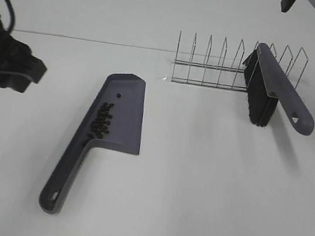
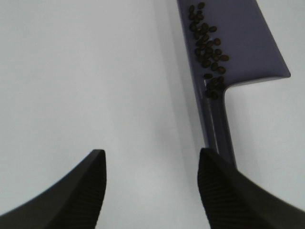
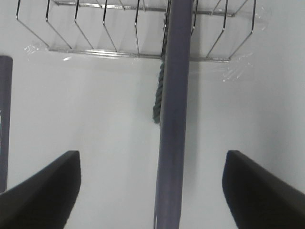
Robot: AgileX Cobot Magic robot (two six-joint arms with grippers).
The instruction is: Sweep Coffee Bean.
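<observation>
With the coffee beans [image 1: 101, 119] already in the dustpan [image 1: 124, 113], sweeping looks done; both grippers gape empty, brush [image 3: 172, 119] between the right gripper's [image 3: 152, 186] fingers.

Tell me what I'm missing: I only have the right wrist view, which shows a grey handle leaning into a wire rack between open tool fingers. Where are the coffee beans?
Observer: The coffee beans lie inside the grey dustpan, piled near where its pan meets the handle.
Operator: Any left on the table?
Observer: None that I can see; one bean sits apart from the pile but is in the pan too.
Operator: And that handle in my view?
Observer: It belongs to the brush, which leans on the wire rack with its bristles down on the table.
Operator: The left tool?
Observer: The left tool is open and empty, beside the dustpan handle.
</observation>
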